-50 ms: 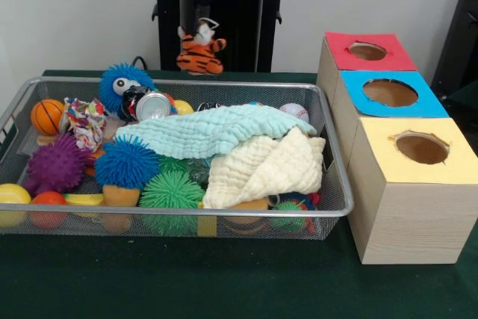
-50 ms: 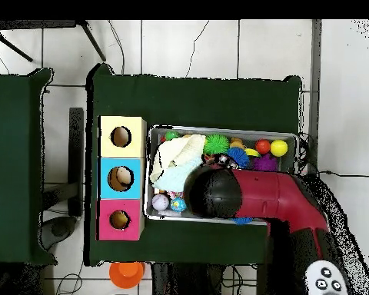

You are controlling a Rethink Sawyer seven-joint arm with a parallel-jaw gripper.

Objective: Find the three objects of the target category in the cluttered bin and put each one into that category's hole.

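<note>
Dark green cloth-covered table (image 1: pixel 224 282), white wall behind, tiled floor in overhead. No legible writing. Silver wire-mesh bin (image 1: pixel 328 207) of toys sits beside wooden box (image 1: pixel 403 222) w/ red, blue, yellow holed tops. Gripper (image 1: pixel 196 29) above bin's far side clenched on orange striped tiger plush (image 1: pixel 200 54); fingers mostly hidden.
</note>
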